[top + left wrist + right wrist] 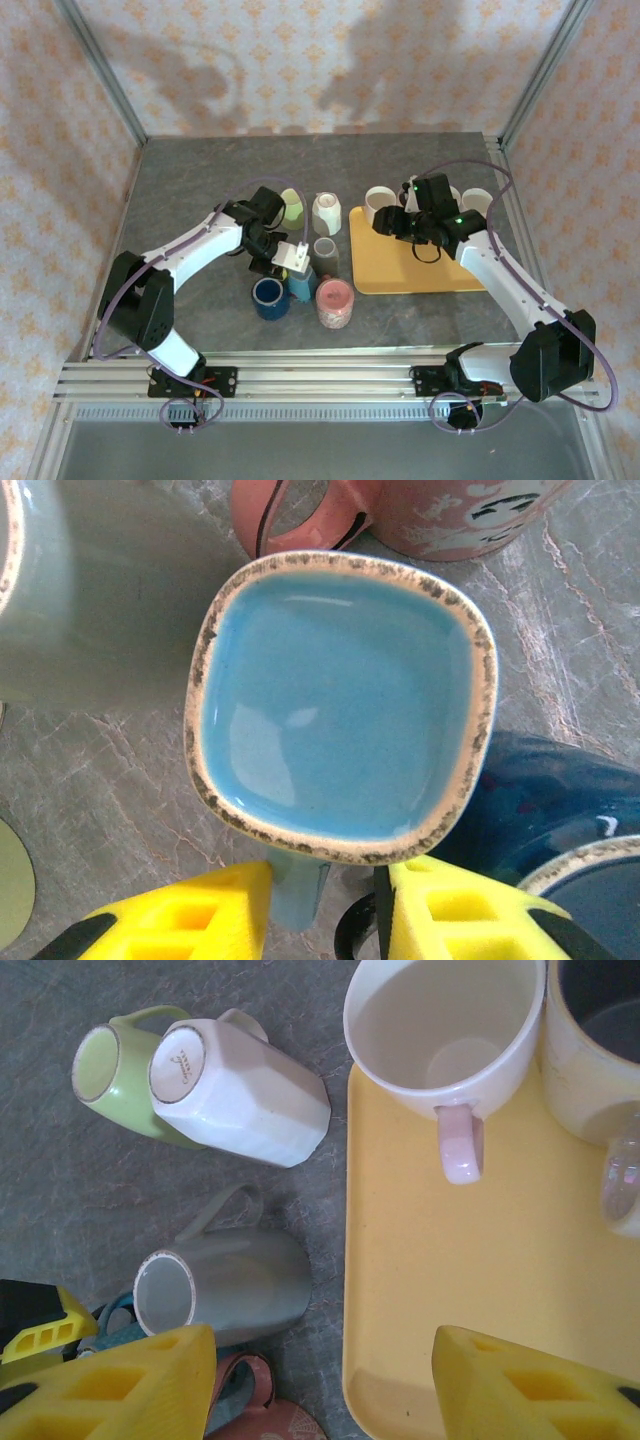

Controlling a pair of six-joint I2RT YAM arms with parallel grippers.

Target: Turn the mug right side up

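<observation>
Grey stone tabletop (200, 180) bears upturned blue mug (335, 700), and white mug (240, 1095) with illegible stamp (183, 1063).

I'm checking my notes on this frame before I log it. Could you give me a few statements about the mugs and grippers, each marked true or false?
1. The right gripper is open, at the edge of the yellow tray. True.
2. The white faceted mug stands right side up. False: its stamped base faces up.
3. The pink-handled mug on the tray is upright and empty. True.
4. The pink mug sits on the tray. False: it stands on the table, next to the light blue mug.
5. The left gripper has a finger on either side of the light blue mug's handle. True.
</observation>
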